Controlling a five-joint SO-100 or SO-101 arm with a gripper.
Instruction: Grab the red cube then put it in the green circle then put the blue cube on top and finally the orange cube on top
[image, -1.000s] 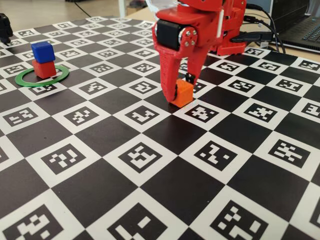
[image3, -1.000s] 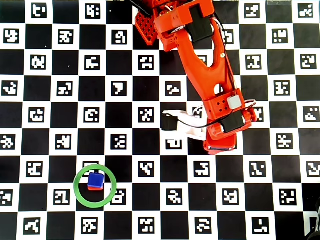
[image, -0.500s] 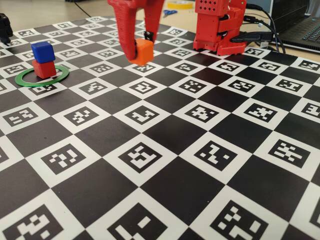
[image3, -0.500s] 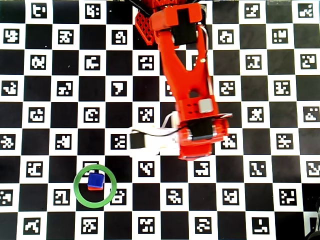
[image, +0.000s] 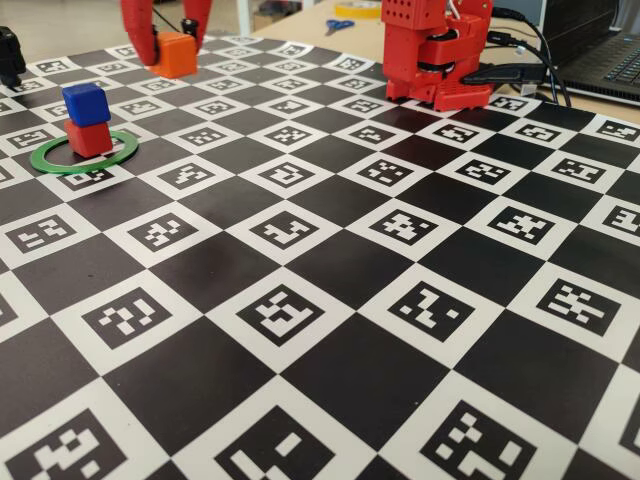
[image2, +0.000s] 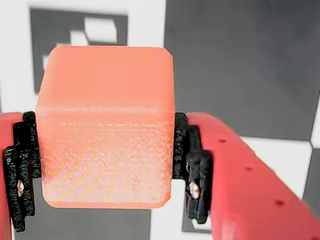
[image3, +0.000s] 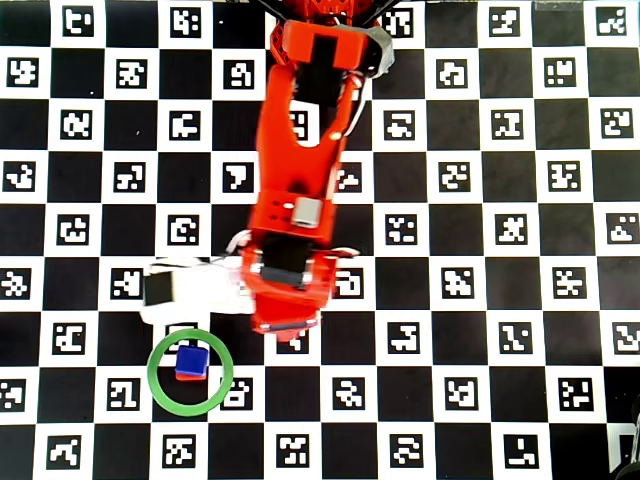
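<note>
I have the orange cube (image2: 106, 125) clamped in my gripper (image: 170, 45), airborne at about two o'clock from the blue cube (image: 86, 103) stacked on red; next I must centre over it.

A: In the fixed view, how much of the claw (image: 170, 48) shows?
B: Only the finger ends; the top edge cuts off the rest at 12 o'clock.
A: And from overhead?
B: The arm (image3: 300, 190) covers the claw and the orange cube (image: 175, 55), so neither shows there.
A: The red cube (image3: 190, 380)?
B: Overhead, just a thin sliver at 6 o'clock of the blue cube (image3: 191, 361), which hides the rest.
A: The wrist view?
B: The orange cube blocks part of the bench (image2: 240, 65), and what shows behind is blurred. The bottom edge cuts the fingers (image2: 250, 180) off.
</note>
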